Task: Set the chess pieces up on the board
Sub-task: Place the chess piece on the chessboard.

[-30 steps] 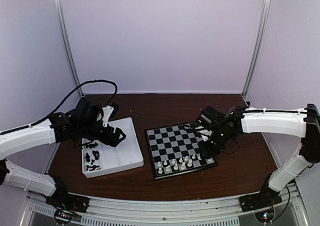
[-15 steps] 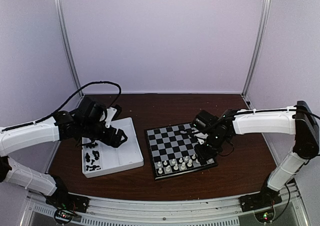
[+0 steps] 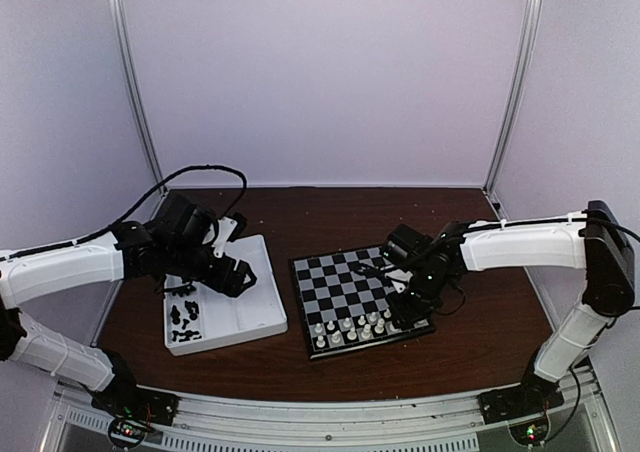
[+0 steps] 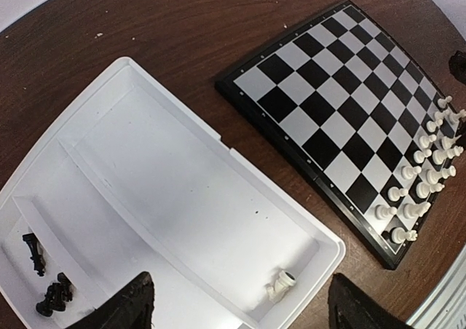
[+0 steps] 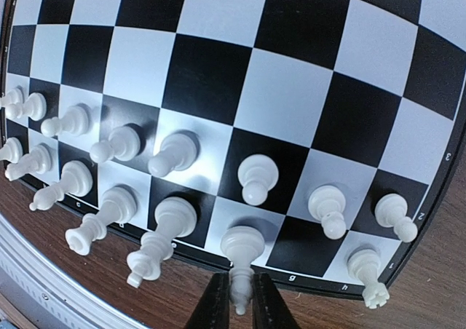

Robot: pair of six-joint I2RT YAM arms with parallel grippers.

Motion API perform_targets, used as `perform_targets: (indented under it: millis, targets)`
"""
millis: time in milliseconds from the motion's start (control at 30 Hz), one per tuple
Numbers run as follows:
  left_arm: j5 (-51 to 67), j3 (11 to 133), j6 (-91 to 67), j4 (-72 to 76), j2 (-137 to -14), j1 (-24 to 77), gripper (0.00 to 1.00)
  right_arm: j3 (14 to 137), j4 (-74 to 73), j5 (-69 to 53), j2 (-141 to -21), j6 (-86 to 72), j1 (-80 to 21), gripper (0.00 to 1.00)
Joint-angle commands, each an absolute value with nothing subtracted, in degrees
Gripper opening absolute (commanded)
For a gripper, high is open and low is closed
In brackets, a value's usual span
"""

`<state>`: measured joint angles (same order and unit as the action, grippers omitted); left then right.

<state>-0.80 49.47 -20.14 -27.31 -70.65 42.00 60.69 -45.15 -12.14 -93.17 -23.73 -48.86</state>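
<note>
A dark brown wooden table (image 3: 330,217) carries a white tray (image 3: 250,307) at left, and the board (image 3: 338,277) just beside it.

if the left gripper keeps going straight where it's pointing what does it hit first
Most likely the floor of the white tray, close to the lone cream-white piece lying by its rim. The open left gripper straddles that spot; depth is unclear.
</note>
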Motion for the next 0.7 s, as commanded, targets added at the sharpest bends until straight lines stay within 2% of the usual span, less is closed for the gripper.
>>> perform_targets:
  millis: [0,400,467,533,667]
  targets:
    - [0.00,51.64,-19.42,-27.07,-71.19,42.08,0.82,60.63,-44.75,-12.74,-94.22,-23.30,-49.55,0.14]
    - [1.85,51.94,-19.25,-27.24,-72.06,42.10,0.82,61.47,-44.31,-12.18,-94.92,-23.20,-50.01,0.16]
    - [1.93,51.95,-19.25,-27.33,-72.08,42.10,0.82,61.44,-44.21,-12.05,-94.77,-23.20,-50.01,0.15]
    - [1.98,51.94,-19.25,-27.36,-72.11,42.10,0.82,61.51,-44.06,-11.89,-94.59,-23.11,-50.01,0.09]
    - [2.10,51.94,-19.29,-27.34,-72.25,42.10,0.82,62.00,-44.16,-11.36,-94.81,-22.98,-50.01,0.09]
